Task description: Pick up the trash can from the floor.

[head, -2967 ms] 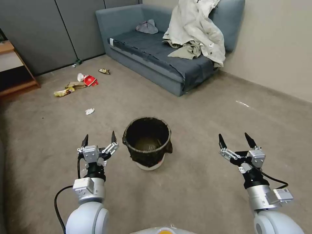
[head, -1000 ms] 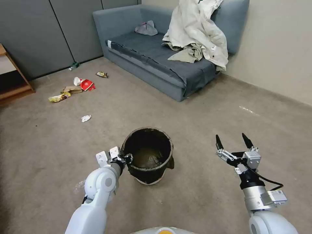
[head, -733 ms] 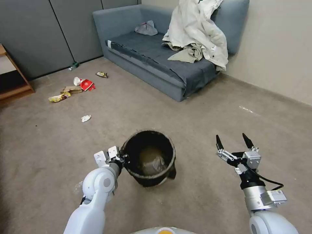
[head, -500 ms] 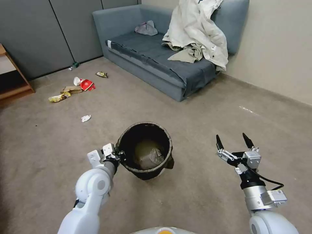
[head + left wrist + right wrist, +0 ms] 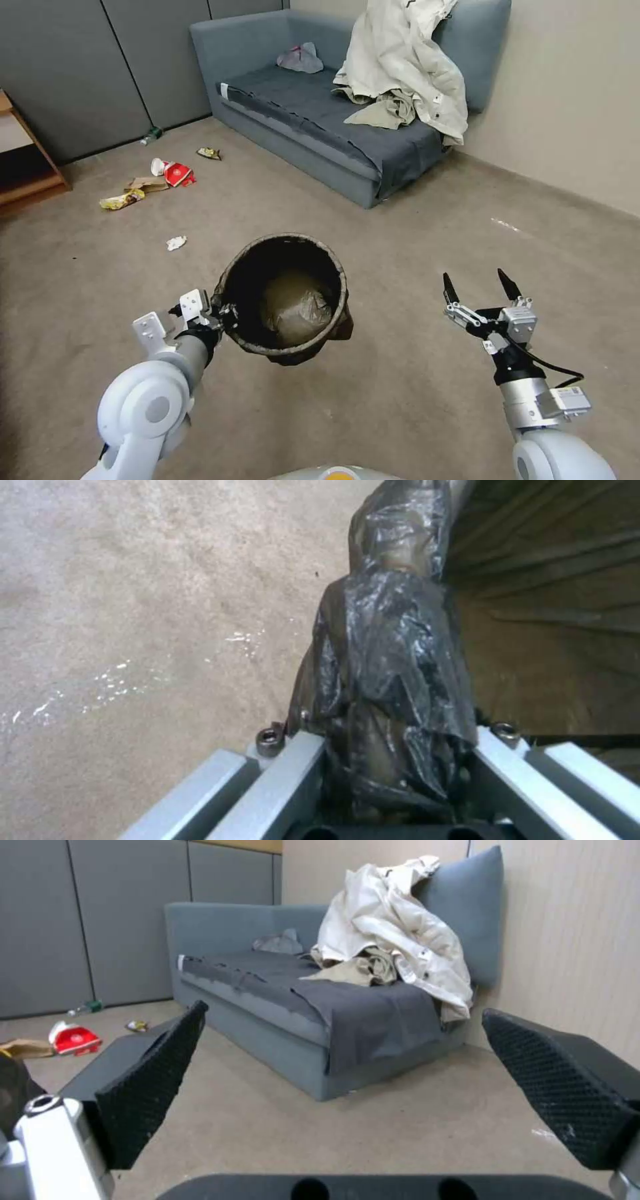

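Hanging clear of the floor, the trash can tilts at centre, its bag-covered left rim clamped by the left gripper; at right, the idle right gripper hovers, fingers spread apart.

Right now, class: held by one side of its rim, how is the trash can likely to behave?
The left hand grips only the rim of the trash can, which hangs tilted, so it probably swings. The crinkled bag looks slippery and may slide. One hand carries it, suggesting it is light.
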Available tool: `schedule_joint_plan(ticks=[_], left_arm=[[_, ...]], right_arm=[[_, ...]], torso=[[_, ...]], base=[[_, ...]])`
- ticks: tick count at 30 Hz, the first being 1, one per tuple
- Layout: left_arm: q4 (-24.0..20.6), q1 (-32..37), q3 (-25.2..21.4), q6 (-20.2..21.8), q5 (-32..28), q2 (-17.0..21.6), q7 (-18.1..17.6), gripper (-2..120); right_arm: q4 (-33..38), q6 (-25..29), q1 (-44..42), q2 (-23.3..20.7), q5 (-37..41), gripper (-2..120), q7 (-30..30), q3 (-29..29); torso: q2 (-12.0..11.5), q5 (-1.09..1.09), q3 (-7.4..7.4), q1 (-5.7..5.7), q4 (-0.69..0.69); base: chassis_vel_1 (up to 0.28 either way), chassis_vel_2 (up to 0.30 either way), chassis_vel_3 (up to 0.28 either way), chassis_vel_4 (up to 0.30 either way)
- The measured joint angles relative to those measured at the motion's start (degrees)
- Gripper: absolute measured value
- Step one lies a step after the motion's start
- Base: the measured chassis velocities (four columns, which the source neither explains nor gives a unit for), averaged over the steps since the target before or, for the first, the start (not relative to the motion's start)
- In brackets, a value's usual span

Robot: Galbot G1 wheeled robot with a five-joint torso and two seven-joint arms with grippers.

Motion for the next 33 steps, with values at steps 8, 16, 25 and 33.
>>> schedule_joint_plan(ticks=[8,16,25,33], left_arm=[[-0.1,0.14,-0.31,0.04,-0.71,-0.11,-0.16,0],[-0.73,0.19,-0.19,0.07,-0.75,0.24,-0.16,0],[-1.05,0.65,-0.1,0.07,-0.67,0.15,0.03,0],[-1.87,1.37,-0.38,0.07,-0.53,0.25,0.11,0]], right_arm=[[0.08,-0.12,-0.12,-0.08,0.07,100,-0.33,-0.04],[0.52,-0.38,-0.5,0.85,-0.77,100,-0.58,-0.81],[1.39,-0.84,-0.97,0.64,-0.92,100,-0.58,-0.52],[1.46,-0.85,-1.41,0.59,-0.92,100,-0.47,-0.43]], torso=[[0.0,0.0,0.0,0.0,-0.01],[0.0,0.01,0.0,0.0,-0.01],[0.0,0.0,0.01,0.0,-0.01],[0.0,0.0,0.01,0.0,-0.01]], base=[[0.0,0.0,0.0,0.0],[0.0,0.0,0.0,0.0],[0.0,0.0,0.0,0.0],[0.0,0.0,0.0,0.0]])
